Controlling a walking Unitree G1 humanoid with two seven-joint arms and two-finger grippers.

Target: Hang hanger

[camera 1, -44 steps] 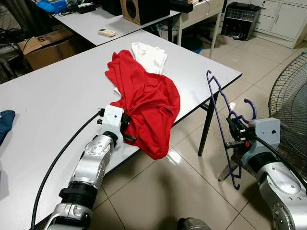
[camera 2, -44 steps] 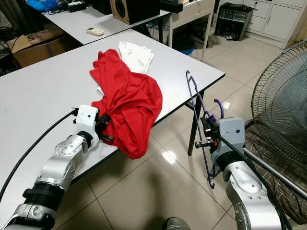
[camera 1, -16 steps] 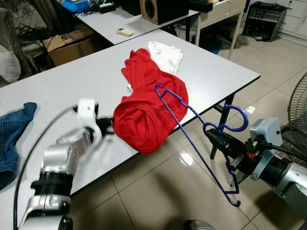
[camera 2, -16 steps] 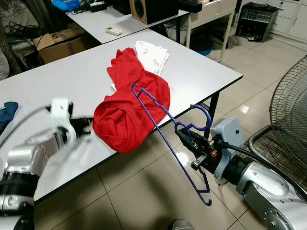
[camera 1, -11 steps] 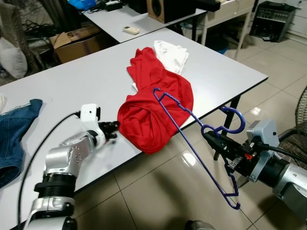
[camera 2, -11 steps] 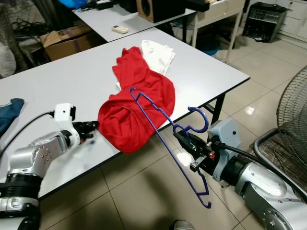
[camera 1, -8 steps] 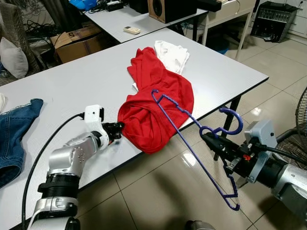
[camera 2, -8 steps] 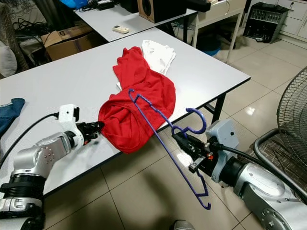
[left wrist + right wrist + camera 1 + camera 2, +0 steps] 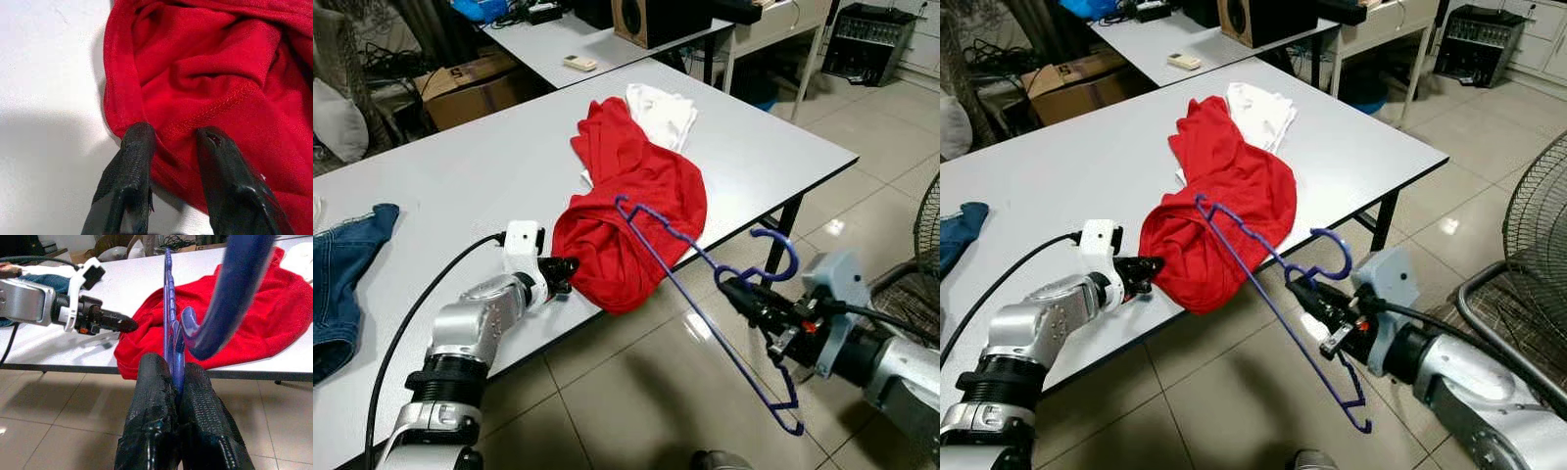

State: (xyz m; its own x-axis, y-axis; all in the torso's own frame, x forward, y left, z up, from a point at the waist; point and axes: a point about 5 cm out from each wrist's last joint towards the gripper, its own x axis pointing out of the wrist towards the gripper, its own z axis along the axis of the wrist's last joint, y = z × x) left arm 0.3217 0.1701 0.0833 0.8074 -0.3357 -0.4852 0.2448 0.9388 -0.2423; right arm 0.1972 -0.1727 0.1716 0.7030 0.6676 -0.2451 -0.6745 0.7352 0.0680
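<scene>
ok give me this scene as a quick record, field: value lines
right gripper: shut on the purple hanger, held off the table's edge
left gripper: open at the edge of the red shirt
red shirt: bunched on the grey table, partly over its front edge
white cloth: behind the red shirt
jeans: at the table's left end

A: Lighting in the head views? Even, bright indoor light; the white desk (image 9: 460, 186) reads pale grey without hot spots. A glare patch lies on the floor tiles (image 9: 698, 326) at about 5 o'clock of the red cloth (image 9: 626, 230), which casts a soft shadow below the desk edge.

B: Sharpness? Both head views are crisp, with slight bowing toward the edges. In the right wrist view the purple hanger (image 9: 230, 293) hook at 1 o'clock is blurred, too near the lens; in the left wrist view a grey shadow crosses the desk at 8 o'clock.
</scene>
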